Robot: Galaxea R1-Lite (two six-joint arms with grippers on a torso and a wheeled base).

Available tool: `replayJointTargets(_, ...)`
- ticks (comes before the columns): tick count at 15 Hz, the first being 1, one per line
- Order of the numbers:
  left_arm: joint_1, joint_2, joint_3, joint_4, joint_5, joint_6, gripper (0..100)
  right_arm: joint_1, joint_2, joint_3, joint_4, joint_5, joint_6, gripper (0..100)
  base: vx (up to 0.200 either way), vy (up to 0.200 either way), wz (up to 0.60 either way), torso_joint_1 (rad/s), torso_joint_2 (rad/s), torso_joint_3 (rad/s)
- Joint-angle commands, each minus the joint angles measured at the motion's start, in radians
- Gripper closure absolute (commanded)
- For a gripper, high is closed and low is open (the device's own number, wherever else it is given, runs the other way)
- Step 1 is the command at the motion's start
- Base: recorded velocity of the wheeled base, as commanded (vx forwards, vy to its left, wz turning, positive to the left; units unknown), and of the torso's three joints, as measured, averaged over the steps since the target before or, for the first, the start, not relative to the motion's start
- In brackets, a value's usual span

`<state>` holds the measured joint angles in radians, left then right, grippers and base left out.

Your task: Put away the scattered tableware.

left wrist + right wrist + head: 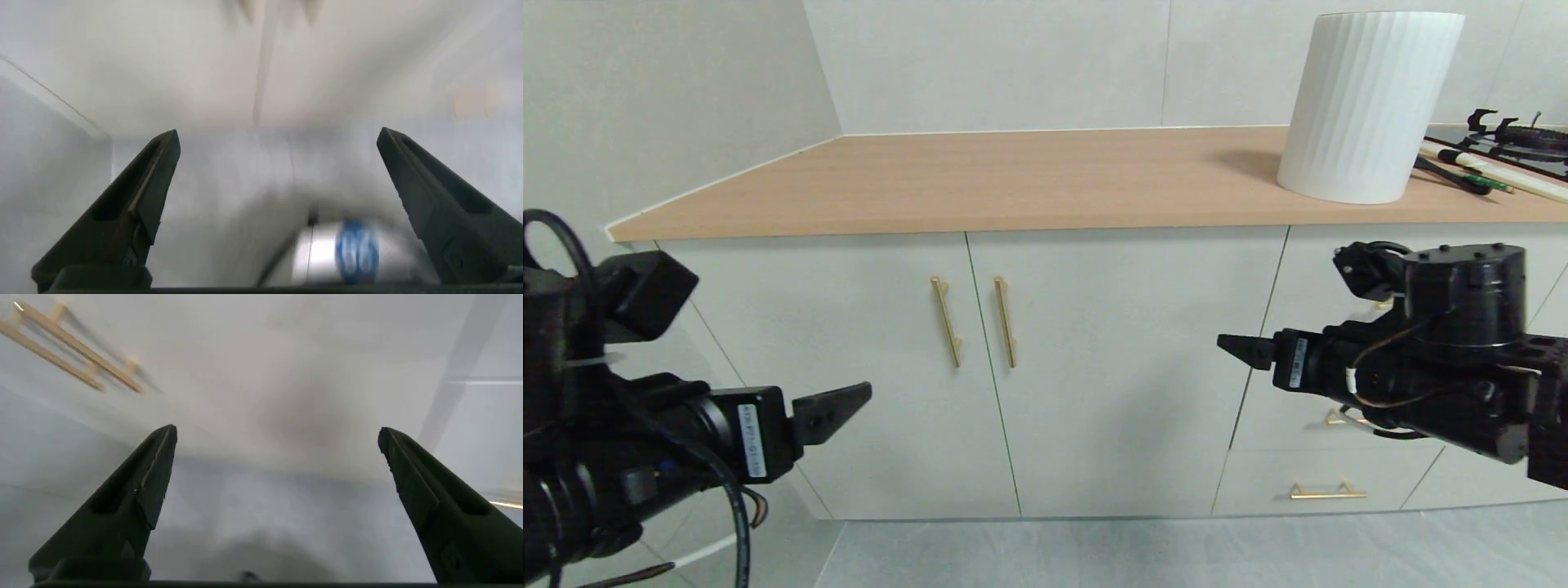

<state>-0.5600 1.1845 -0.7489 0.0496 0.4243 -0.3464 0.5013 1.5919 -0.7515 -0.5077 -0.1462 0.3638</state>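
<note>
The scattered tableware (1470, 170) is a small cluster of long slim pieces: pale sticks, a dark-handled utensil and something with a green part. It lies on the wooden surface (980, 180) at its far right end, higher than the right jaws, beyond them and a little to their outer side, and well apart from the left jaws. Just beside the tableware, on the side toward the left jaws, a tall white ribbed container (1368, 106) stands upright on the same surface. On the other side is a black stove burner (1519, 135). Both pairs of jaws hang below the surface's front edge, in front of the pale cabinet fronts. They point inward toward each other and touch nothing. In the wrist views the left jaws are spread wide with nothing between them, and so are the right jaws. Between the two pairs, on the cabinet doors (1094, 367), two upright gold handles (946, 321) sit side by side, nearer the left jaws. Behind and below the right jaws are drawers, the lower one with a level gold handle (1327, 492). Under both pairs of jaws runs a grey tiled floor (1094, 555).
</note>
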Motion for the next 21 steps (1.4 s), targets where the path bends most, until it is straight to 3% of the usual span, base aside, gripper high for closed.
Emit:
replayJointTargets(1, 0.066, -0.177, 0.049, -0.019, 0.028, 0.049, 0, -0.004, -0.222, 0.129, -0.003, -0.093, -0.019, 0, 0.000, 0.000, 0.00, 0.000, 0.00, 0.000)
replayJointTargets(3, 0.072, -0.319, 0.100, -0.017, 0.028, 0.090, 0, -0.009, -0.354, 0.216, -0.003, -0.144, -0.052, 0, 0.000, 0.000, 0.00, 0.000, 0.00, 0.000)
replayJointTargets(5, 0.200, -0.542, 0.194, -0.019, 0.022, 0.211, 0, -0.020, -0.627, 0.347, 0.006, -0.188, -0.212, 0, 0.000, 0.000, 0.00, 0.000, 0.00, 0.000)
replayJointTargets(6, 0.221, -0.618, 0.214, -0.019, 0.022, 0.251, 0, -0.040, -0.716, 0.376, 0.009, -0.190, -0.256, 0, 0.000, 0.000, 0.00, 0.000, 0.00, 0.000)
replayJointTargets(7, 0.259, -0.697, 0.223, -0.013, 0.018, 0.285, 0, -0.092, -0.817, 0.426, 0.011, -0.196, -0.319, 0, 0.000, 0.000, 0.00, 0.000, 0.00, 0.000)
replayJointTargets(8, 0.301, -0.761, 0.224, -0.008, 0.002, 0.316, 0, -0.199, -0.908, 0.475, 0.011, -0.188, -0.396, 0, 0.000, 0.000, 0.00, 0.000, 0.00, 0.000)
replayJointTargets(9, 0.316, -0.787, 0.226, -0.007, -0.005, 0.330, 0, -0.244, -0.946, 0.492, 0.011, -0.182, -0.427, 0, 0.000, 0.000, 0.00, 0.000, 0.00, 0.000)
replayJointTargets(10, 0.361, -0.873, 0.232, 0.007, -0.024, 0.385, 0, -0.325, -1.072, 0.505, 0.041, -0.156, -0.454, 0, 0.000, 0.000, 0.00, 0.000, 0.00, 0.000)
replayJointTargets(11, 0.402, -0.916, 0.241, 0.018, -0.024, 0.415, 0, -0.349, -1.158, 0.494, 0.090, -0.153, -0.462, 0, 0.000, 0.000, 0.00, 0.000, 0.00, 0.000)
replayJointTargets(12, 0.434, -0.939, 0.244, 0.019, -0.025, 0.417, 0, -0.374, -1.231, 0.485, 0.136, -0.153, -0.493, 0, 0.000, 0.000, 0.00, 0.000, 0.00, 0.000)
replayJointTargets(16, 0.474, -1.017, 0.280, 0.019, -0.027, 0.423, 0, -0.429, -1.458, 0.471, 0.278, -0.151, -0.551, 0, 0.000, 0.000, 0.00, 0.000, 0.00, 0.000)
replayJointTargets(21, 0.543, -1.154, 0.376, 0.019, -0.035, 0.452, 0, -0.497, -1.583, 0.518, 0.310, -0.098, -0.549, 0, 0.000, 0.000, 0.00, 0.000, 0.00, 0.000)
